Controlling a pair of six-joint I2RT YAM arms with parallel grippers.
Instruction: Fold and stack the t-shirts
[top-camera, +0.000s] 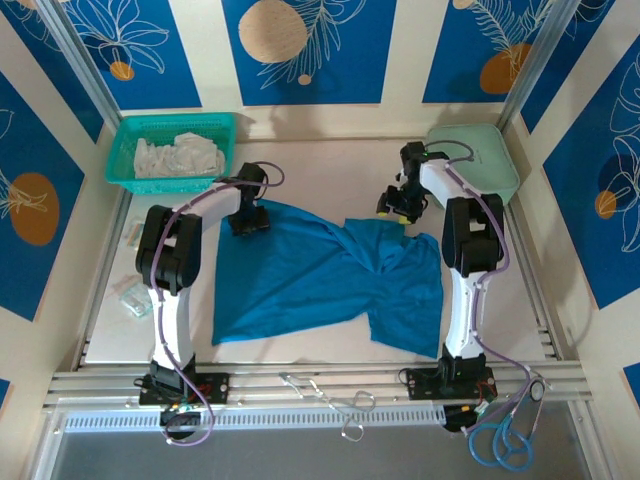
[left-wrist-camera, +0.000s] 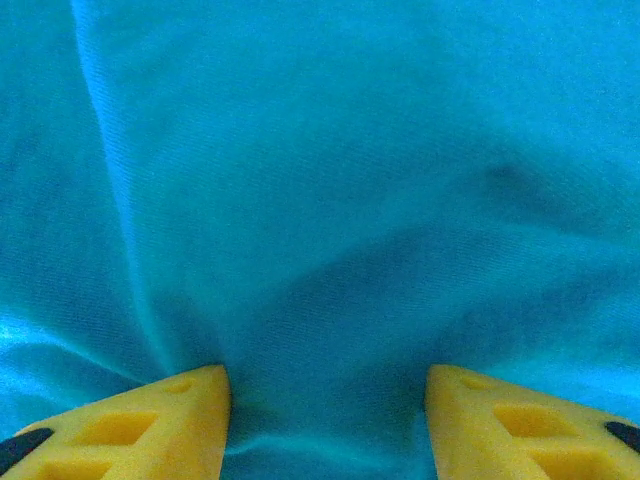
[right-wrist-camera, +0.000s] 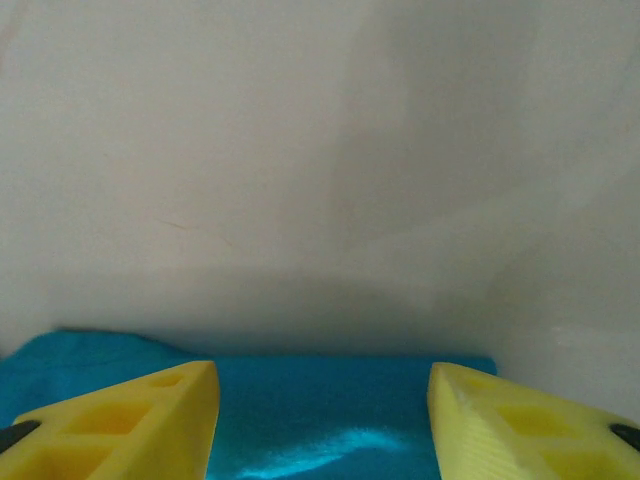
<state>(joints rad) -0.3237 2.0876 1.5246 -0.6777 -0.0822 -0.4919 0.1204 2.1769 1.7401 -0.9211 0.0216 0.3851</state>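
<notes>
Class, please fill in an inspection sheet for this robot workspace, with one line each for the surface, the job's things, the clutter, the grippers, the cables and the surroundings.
surface: pale table, bare beyond the shirt.
job's things: one teal-blue t-shirt, spread out, twisted across its middle, unfolded.
clutter: green basket holding white cloths, far left; pale green tray, far right; clear plastic bits at the left edge.
grippers: left gripper, fingers apart, down on the shirt; right gripper, fingers apart over the shirt's edge, holding nothing.
cables: lilac cables looped along both arms.
surroundings: blue and cream wall panels with leaf prints.
</notes>
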